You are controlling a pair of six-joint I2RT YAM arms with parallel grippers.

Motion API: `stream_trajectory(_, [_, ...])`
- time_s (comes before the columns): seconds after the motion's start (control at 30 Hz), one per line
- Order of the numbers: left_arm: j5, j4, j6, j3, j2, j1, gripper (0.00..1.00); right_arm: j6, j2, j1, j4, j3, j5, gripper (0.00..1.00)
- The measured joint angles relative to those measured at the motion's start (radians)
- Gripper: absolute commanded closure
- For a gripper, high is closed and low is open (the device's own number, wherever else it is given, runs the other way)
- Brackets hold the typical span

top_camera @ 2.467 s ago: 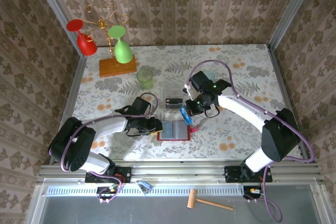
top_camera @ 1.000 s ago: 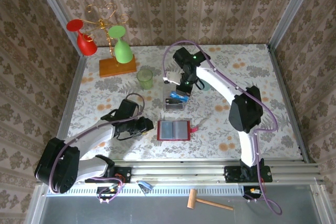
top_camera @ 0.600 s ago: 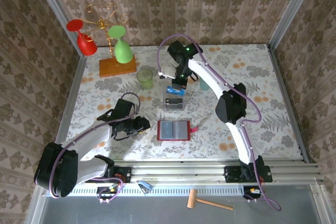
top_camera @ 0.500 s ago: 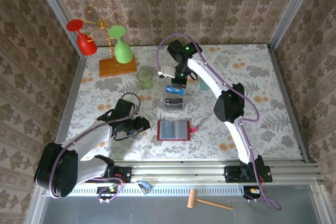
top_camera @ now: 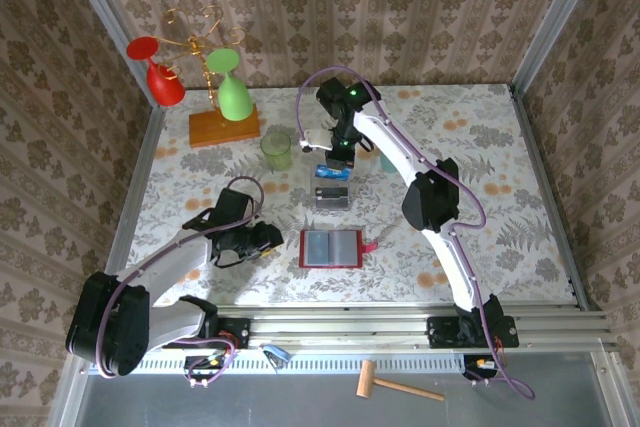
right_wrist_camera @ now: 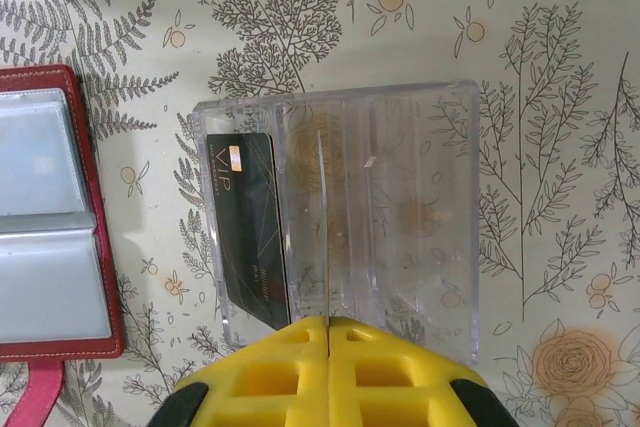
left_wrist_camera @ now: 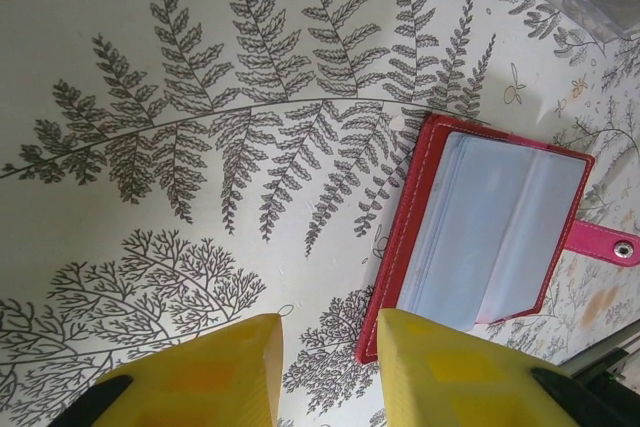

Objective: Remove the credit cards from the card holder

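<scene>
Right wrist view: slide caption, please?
Right end effector holds a card edge-on over the clear box beside the open card holder.

**Right wrist: hand closed over box**

Hand [right_wrist_camera: 327,330] at bottom edge, yellow fingers pressed together. A thin card [right_wrist_camera: 322,227], seen edge-on, runs up from the seam between them, over the clear box [right_wrist_camera: 420,197]. The box sits flat on the floral bench [right_wrist_camera: 560,147], with a black card [right_wrist_camera: 248,227] in its leftmost slot. Red holder [right_wrist_camera: 100,247] lies open just left of the box, grey pockets [right_wrist_camera: 40,167] facing up. Strap [right_wrist_camera: 30,397] at bottom-left corner.
</scene>
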Motion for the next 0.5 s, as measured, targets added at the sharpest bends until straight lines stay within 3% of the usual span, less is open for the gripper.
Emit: stream_trajectory(0.5, [0.000, -0.015, 0.000, 0.000, -0.007, 0.012, 0.69, -0.022, 0.070, 0.000, -0.038, 0.006, -0.043, 1.00])
